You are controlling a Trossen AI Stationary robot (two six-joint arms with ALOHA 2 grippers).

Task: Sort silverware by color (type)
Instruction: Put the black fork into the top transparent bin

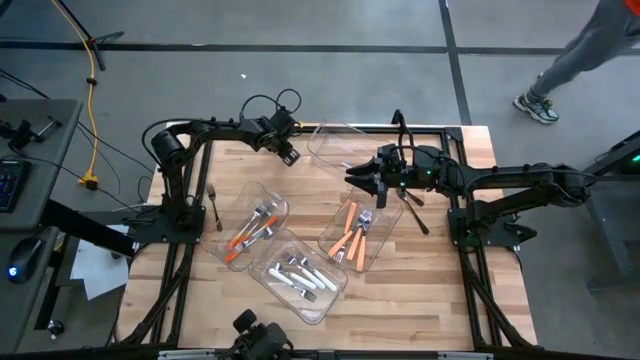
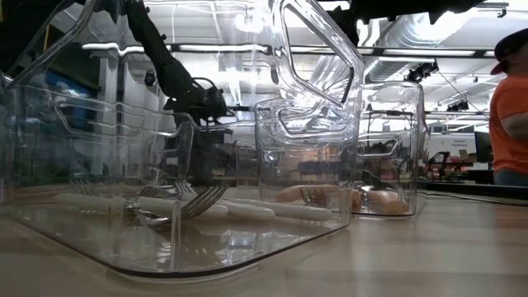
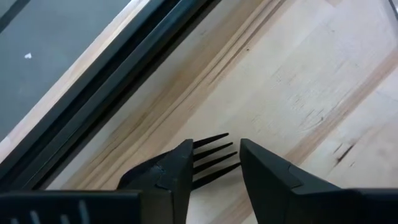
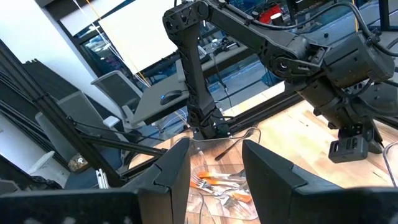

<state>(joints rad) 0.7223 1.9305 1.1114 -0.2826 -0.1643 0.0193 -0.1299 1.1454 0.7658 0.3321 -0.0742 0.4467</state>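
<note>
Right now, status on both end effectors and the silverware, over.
Left end effector at far table edge, black fork at its tip. Right end effector open, near orange-handled silverware. Black utensil loose on table.

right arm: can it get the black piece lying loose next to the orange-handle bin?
Probably yes. The black piece lies on bare wood outside the bin, with nothing on it. The right tool is open and empty, just past it.

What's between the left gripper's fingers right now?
A black fork: its tines show between the left gripper fingers in the left wrist view, above bare wood table.
</note>
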